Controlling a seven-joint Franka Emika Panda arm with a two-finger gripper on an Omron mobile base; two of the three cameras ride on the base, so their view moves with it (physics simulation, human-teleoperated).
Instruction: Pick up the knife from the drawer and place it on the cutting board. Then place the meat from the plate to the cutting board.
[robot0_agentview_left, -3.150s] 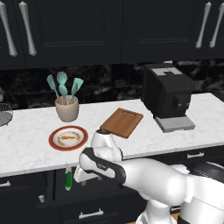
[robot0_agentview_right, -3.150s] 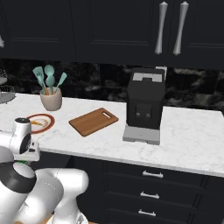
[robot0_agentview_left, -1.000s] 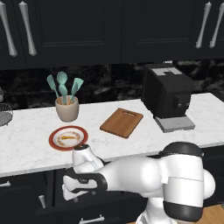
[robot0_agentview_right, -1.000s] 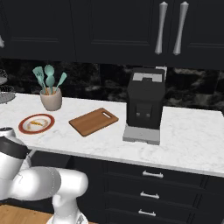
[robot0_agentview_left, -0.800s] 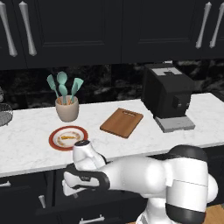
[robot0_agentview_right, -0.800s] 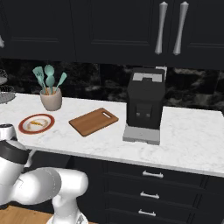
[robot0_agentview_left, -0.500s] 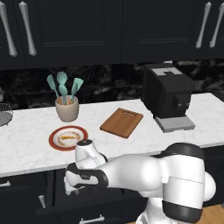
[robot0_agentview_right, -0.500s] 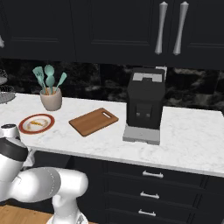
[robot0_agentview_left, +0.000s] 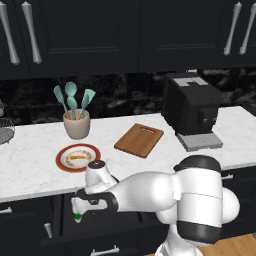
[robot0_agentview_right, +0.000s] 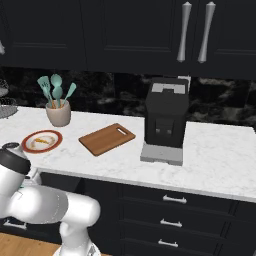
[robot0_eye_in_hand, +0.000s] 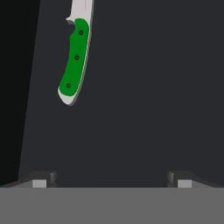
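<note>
- Left base view: the arm reaches down in front of the counter (robot0_agentview_left: 30, 172), its hand below the counter's front edge, inside the open drawer (robot0_agentview_left: 55, 225). A spot of green knife (robot0_agentview_left: 77, 217) handle shows just under the hand.
- On the counter, the plate (robot0_agentview_left: 64, 162) sits close to the front edge with the meat (robot0_agentview_left: 77, 157) lying on its centre. The board (robot0_agentview_left: 139, 140) lies apart to its right, bare on top, with open marble all round it.
- A cup (robot0_agentview_left: 76, 123) of teal spatulas stands behind the plate; a black coffee machine (robot0_agentview_left: 191, 110) stands right of the board, near but not touching it. Black cupboard doors hang above.
- Right base view: plate, board and coffee machine stand in a row from left to right, with clear marble in front of the board. Closed drawers with silver handles fill the cabinet front on the right.
- Hand view: the gripper (robot0_eye_in_hand: 111, 180) has its two tips spread wide, holding nothing. The knife lies flat on the dark drawer floor, up and left of the tips, well apart from both, its blade running off the top. The drawer's darker wall runs along the left.
</note>
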